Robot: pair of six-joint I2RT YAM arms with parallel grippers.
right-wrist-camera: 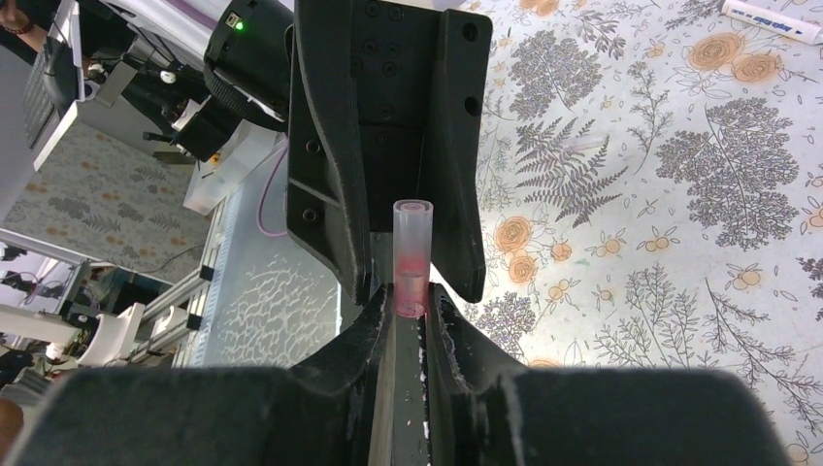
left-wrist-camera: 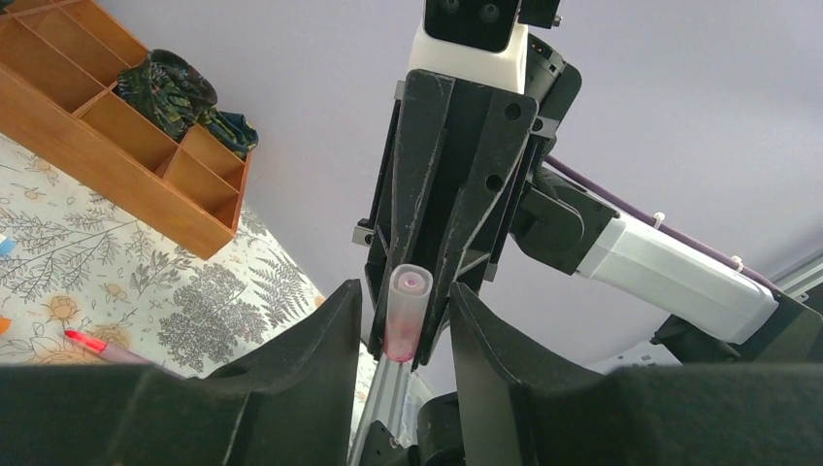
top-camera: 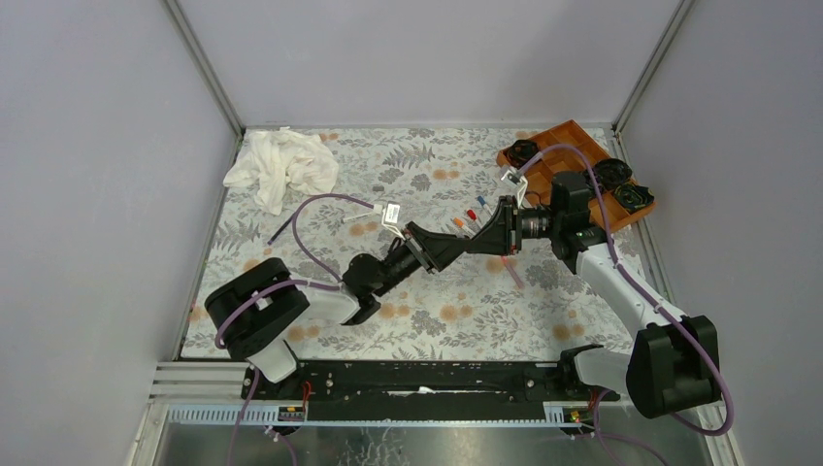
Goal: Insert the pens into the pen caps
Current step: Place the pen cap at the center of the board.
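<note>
We log one pink cap (right-wrist-camera: 411, 257), pinched in the right gripper (right-wrist-camera: 410, 301). The left gripper (left-wrist-camera: 403, 301) flanks it unclosed, at 3 and 9 o'clock.

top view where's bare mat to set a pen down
Widest bare patch: the near strip of mat along the black rail. A smaller one: the far edge between the white cloth and the wooden tray. Crowded: the centre, where the right gripper holds a pink cap, the left gripper open around it, loose pens beside.
</note>
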